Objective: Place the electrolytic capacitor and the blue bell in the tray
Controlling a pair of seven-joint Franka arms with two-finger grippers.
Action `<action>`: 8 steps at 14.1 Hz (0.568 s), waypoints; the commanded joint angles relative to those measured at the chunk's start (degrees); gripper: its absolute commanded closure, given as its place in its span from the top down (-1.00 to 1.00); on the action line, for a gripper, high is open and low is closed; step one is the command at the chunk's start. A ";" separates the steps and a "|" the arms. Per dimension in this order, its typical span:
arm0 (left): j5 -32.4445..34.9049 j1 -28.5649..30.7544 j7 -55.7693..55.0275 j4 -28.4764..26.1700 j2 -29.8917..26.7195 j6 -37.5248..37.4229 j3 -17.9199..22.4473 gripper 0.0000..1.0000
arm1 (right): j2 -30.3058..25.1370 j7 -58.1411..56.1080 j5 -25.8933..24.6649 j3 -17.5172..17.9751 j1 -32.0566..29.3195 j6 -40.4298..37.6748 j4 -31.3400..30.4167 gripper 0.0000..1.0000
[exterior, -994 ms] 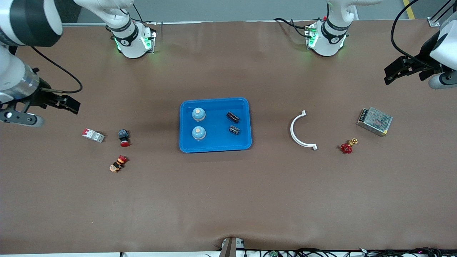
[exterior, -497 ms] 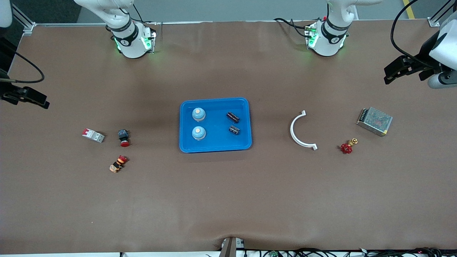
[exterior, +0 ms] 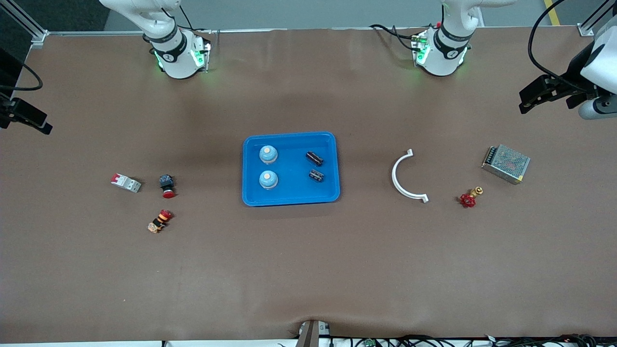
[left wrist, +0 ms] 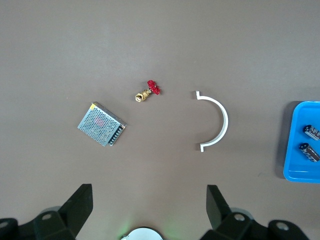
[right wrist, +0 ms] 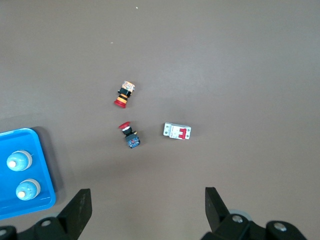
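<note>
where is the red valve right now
In the front view the red-handled brass valve lies on the table toward the left arm's end, between the white curved bracket and the metal power supply, nearer to the front camera than the supply.

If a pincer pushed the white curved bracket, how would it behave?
The white curved bracket looks like thin, rigid plastic, so probably light and stiff. Lying flat on the table, it would likely slide or pivot rather than roll. Its narrow band may slip from a grip.

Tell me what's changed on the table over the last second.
The right gripper drew back from over the table toward the edge at its own end, open and empty. The left gripper stayed, open. The bright blue plastic tray, with two blue bells and two black capacitors, stayed put.
</note>
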 commanded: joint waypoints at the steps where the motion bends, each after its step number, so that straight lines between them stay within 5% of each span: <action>1: -0.47 0.46 1.23 -0.28 -1.16 -0.82 0.25 1.00 | -0.18 1.30 0.05 -0.54 1.54 -0.37 3.50 1.00; 8: -0.56 0.46 1.14 0.16 -0.72 -0.73 0.34 1.00 | 4.48 1.38 -0.13 -0.36 2.33 -5.47 12.22 1.00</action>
